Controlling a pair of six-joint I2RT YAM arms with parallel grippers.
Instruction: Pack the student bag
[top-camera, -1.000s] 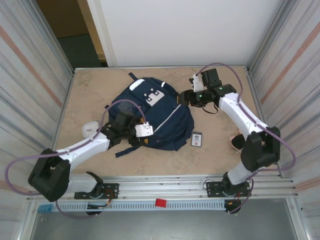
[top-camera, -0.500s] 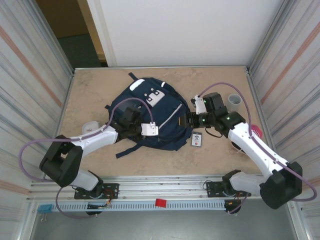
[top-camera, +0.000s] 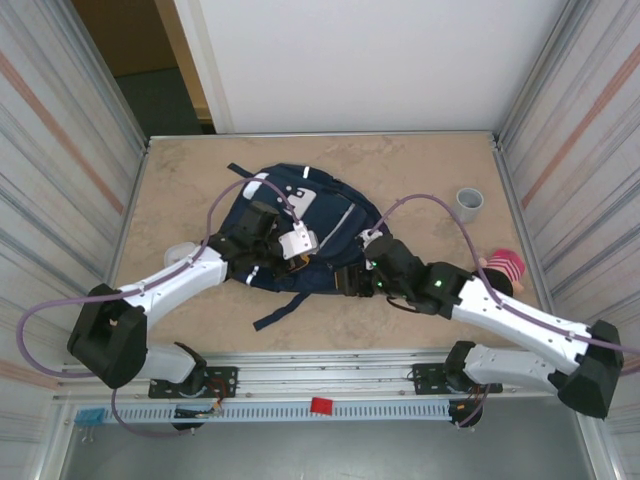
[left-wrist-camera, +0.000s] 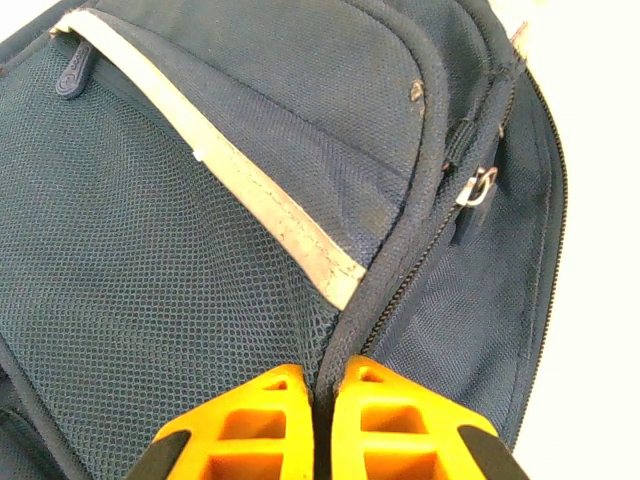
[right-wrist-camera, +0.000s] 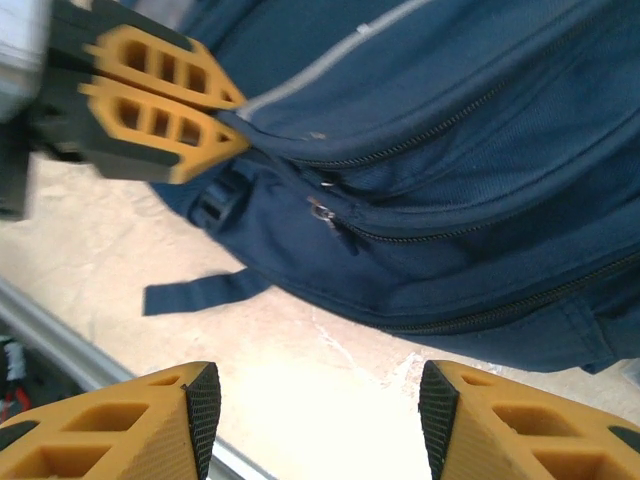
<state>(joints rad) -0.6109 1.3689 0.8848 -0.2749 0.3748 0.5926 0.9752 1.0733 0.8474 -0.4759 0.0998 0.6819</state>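
Bag lies mid-table, zips apparently closed. Left gripper pressed together, pinching bag seam fabric. Right gripper spread, empty, just beside bag. Cup and pink item lie outside bag. Judgement: early stage; opening and loading remain.

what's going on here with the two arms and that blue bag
Two robot arms are working on a large navy blue fabric backpack lying on the beige table. The left claw is shut on a fold of the bag by a zipper line. The right claw is open near the bag's lower edge, over the table, holding nothing. A small grey cup stands apart at the right.
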